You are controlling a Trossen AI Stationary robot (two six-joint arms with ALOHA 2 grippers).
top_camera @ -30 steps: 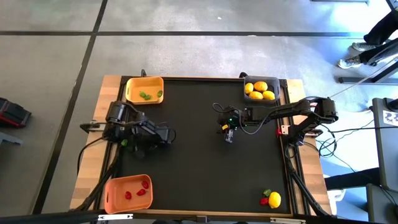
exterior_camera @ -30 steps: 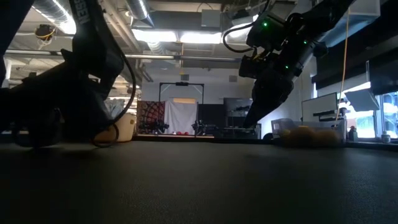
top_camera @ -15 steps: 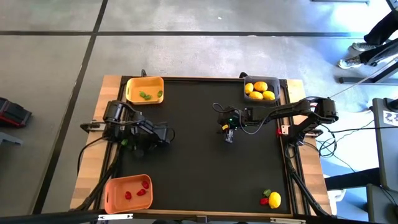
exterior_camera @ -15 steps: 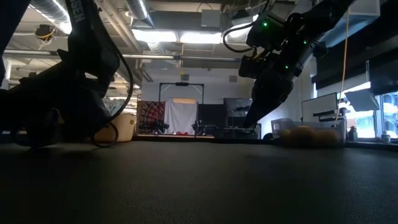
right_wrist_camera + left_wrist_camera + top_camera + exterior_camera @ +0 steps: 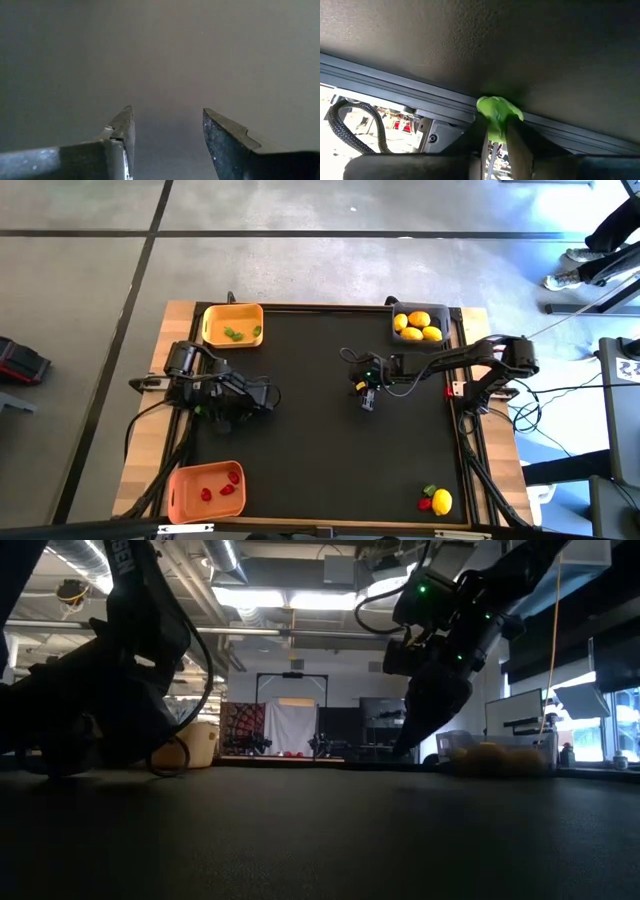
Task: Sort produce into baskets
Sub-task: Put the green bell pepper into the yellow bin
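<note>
Where left claw (image 5: 496,145) pinches, green piece (image 5: 496,114) bulges.

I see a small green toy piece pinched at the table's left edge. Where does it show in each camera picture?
High view: the small green toy piece peeks out under the left gripper, at the black table mat's left edge.
Low view: not visible.
Left wrist view: centre, pinched between the dark fingers.
Right wrist view: not in it.
Shared landmark: the black mat.
</note>
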